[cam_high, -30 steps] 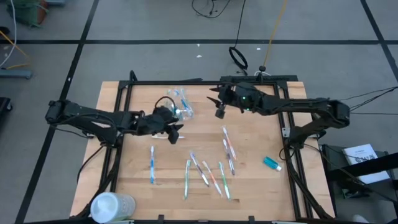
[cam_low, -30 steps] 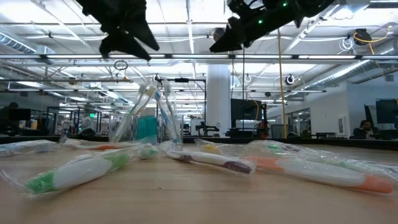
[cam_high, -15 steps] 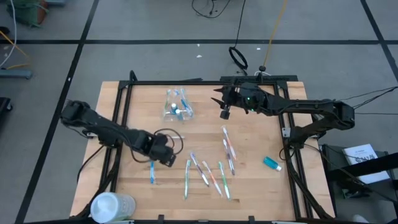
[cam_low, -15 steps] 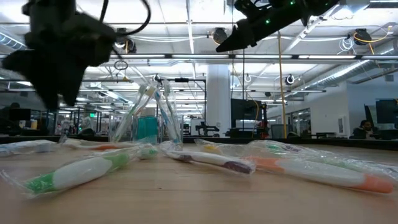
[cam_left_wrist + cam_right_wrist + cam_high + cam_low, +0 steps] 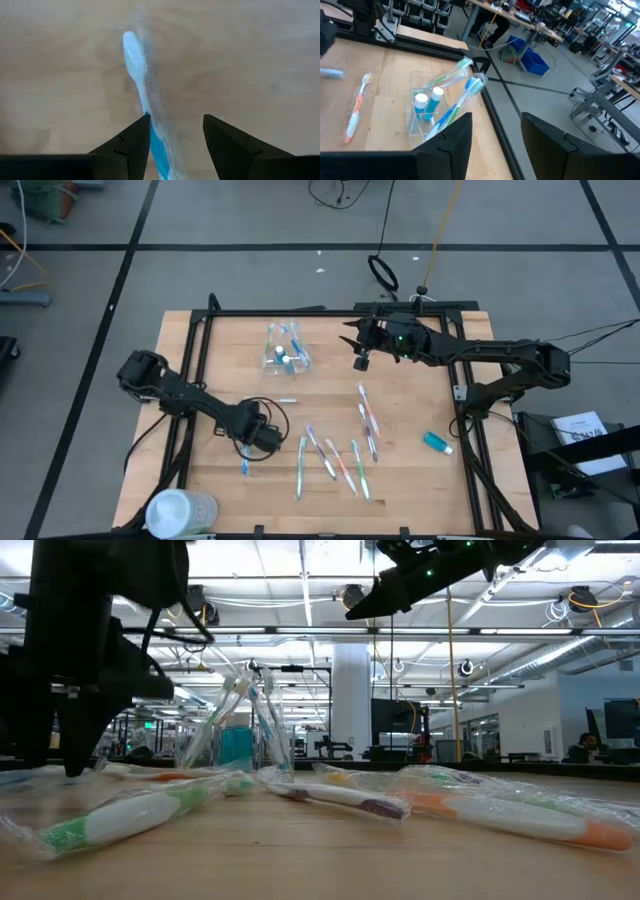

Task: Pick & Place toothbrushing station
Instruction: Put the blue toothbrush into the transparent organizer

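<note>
Left claw (image 5: 262, 437) low, fingers apart; right claw (image 5: 361, 363) raised (also parted).

A toothbrush lies crosswise between the clear cup (image 5: 281, 354) at the far side and the near row of wrapped toothbrushes (image 5: 335, 461). The left pincer (image 5: 258, 442), fingers spread, sits low over a blue toothbrush (image 5: 145, 107), blocking that near-left patch. A white container (image 5: 180, 511) occupies the near-left corner.
</note>
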Action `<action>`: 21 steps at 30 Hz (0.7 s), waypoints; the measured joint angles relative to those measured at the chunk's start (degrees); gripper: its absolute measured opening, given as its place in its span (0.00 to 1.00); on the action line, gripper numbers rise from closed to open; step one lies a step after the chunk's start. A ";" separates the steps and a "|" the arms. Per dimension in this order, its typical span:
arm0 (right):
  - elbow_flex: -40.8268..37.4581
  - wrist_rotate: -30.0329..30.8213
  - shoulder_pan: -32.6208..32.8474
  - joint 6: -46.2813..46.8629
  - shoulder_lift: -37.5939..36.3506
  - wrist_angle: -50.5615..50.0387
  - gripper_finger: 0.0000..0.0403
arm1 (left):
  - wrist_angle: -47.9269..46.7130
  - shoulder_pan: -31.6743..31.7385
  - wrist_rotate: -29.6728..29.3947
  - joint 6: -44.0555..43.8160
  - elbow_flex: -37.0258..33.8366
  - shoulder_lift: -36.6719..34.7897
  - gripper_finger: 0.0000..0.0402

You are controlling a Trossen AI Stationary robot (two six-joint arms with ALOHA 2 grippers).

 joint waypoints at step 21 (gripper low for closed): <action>0.00 -0.01 0.00 -2.69 0.00 0.25 0.40 | -7.50 5.77 -0.24 4.22 -0.04 2.00 0.47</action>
